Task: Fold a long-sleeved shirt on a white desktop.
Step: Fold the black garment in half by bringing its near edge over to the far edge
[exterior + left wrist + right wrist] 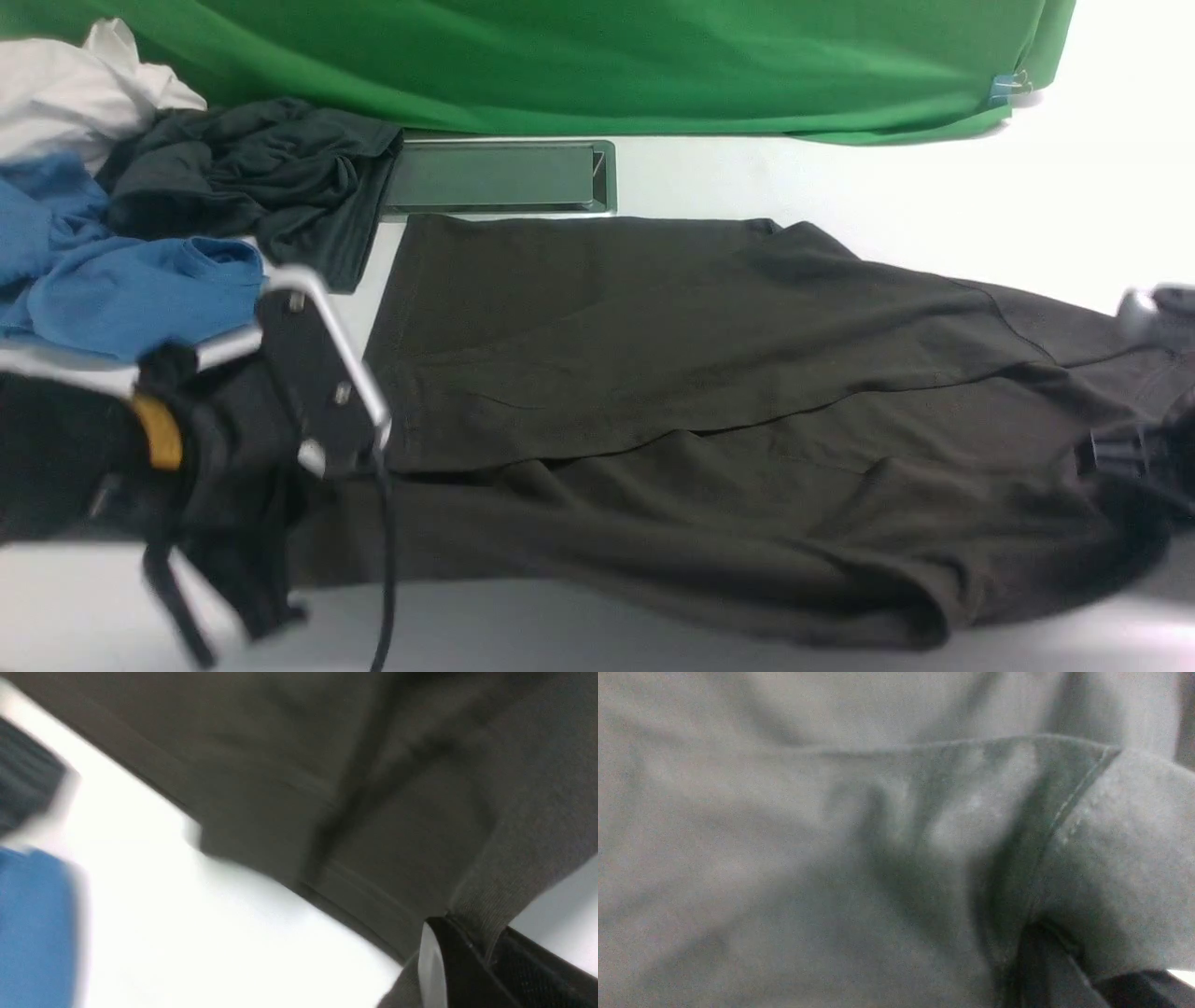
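The brownish-black long-sleeved shirt (653, 373) lies spread across the white desktop (887, 187), its upper half folded over along a slanting edge. At the shirt's left end my left gripper (233, 607) is shut on the fabric. In the left wrist view a strip of ribbed cloth (495, 896) runs down between that gripper's (486, 952) dark fingers. At the far right my right gripper (1144, 462) sits on the shirt's other end. In the right wrist view a hemmed fold of the shirt (1111, 868) drapes into its jaws (1069, 961), which are closed on it.
A bright green cloth (607, 65) hangs along the back. At the back left lie a charcoal garment (261, 168), a bright blue garment (121, 289) and white cloth (65, 84). A metal-rimmed slot (495, 177) is set into the table behind the shirt.
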